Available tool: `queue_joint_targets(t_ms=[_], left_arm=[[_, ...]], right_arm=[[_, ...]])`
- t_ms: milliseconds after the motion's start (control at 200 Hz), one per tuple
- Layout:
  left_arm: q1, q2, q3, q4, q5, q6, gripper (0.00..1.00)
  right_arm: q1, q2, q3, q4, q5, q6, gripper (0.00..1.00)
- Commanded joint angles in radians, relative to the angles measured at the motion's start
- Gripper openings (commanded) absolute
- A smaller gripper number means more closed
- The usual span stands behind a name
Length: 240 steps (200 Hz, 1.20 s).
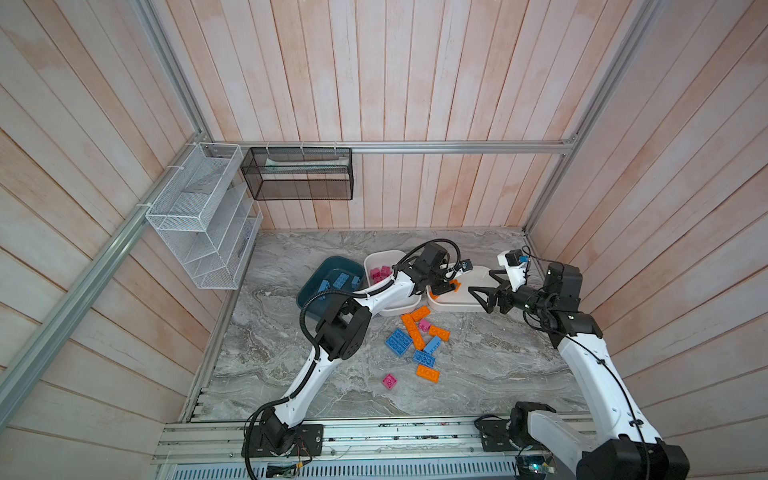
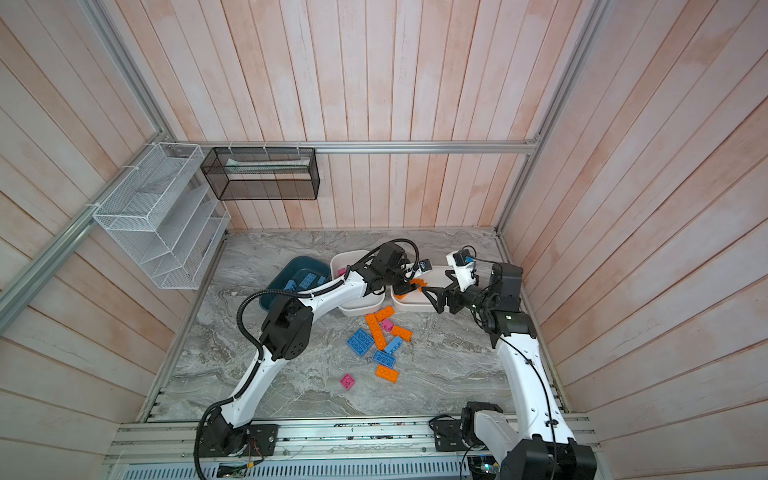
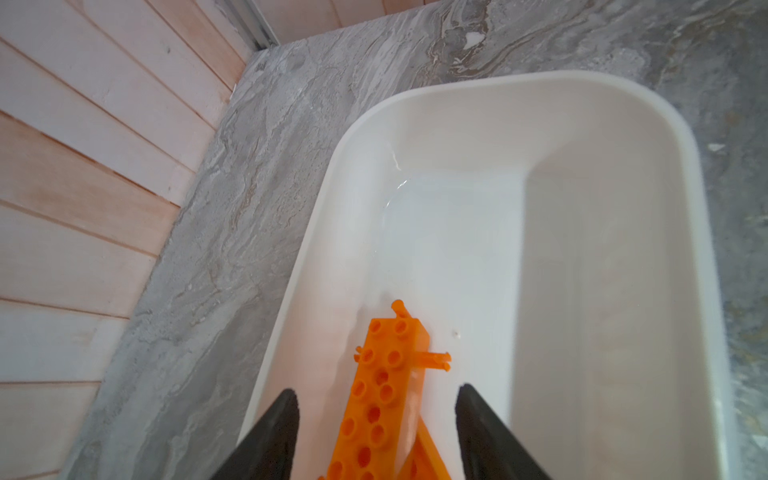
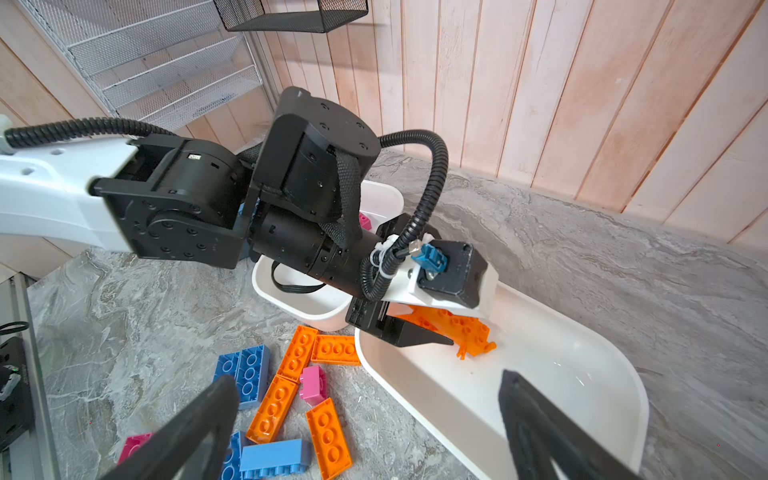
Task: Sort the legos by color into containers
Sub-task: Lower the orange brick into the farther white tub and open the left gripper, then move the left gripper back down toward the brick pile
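Observation:
A long orange bar lies in the right white tub on top of another orange piece. My left gripper stands open astride it, both fingers clear of the plastic; in both top views it hangs over that tub's left end. My right gripper is wide open and empty above the tub's near rim. Blue bricks sit in the teal tub, pink ones in the middle white tub. Loose orange, blue and pink legos lie on the marble.
A white wire rack and a black mesh basket hang on the back left walls. Wood-panel walls close in three sides. An aluminium rail with both arm bases runs along the front. The left forearm crosses over the middle tub.

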Motion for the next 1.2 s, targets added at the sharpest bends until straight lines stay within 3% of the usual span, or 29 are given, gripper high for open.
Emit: queue_joint_targets(t_ms=[0,135,355,510,630,860,1195], left_arm=[[-0.003,-0.080,0.037,-0.054,0.045,0.002,0.68],[0.003,-0.208,-0.038,-0.134,0.035,-0.028,0.70],[0.005,-0.575,-0.501,-0.166,0.039,-0.100,0.72],[-0.011,-0.856,-0.832,-0.206,0.150,-0.032,0.73],[-0.017,-0.991,-0.965,-0.301,0.182,0.026,0.73],[-0.084,-1.104,-1.135,-0.448,0.105,0.153,0.73],[-0.156,-1.046,-1.258,-0.339,0.048,0.290,0.72]], right_arm=[[-0.006,-0.019,-0.011,-0.034,-0.014,-0.003,0.98],[-0.005,-0.030,-0.011,-0.062,-0.039,-0.012,0.98],[0.008,-0.052,-0.021,-0.099,-0.063,-0.044,0.98],[0.030,-0.042,-0.030,-0.095,-0.067,-0.051,0.98],[0.050,-0.027,-0.030,-0.093,-0.068,-0.057,0.98],[0.088,0.003,-0.010,-0.122,-0.045,-0.092,0.98],[0.103,0.036,-0.013,-0.132,-0.035,-0.100,0.98]])
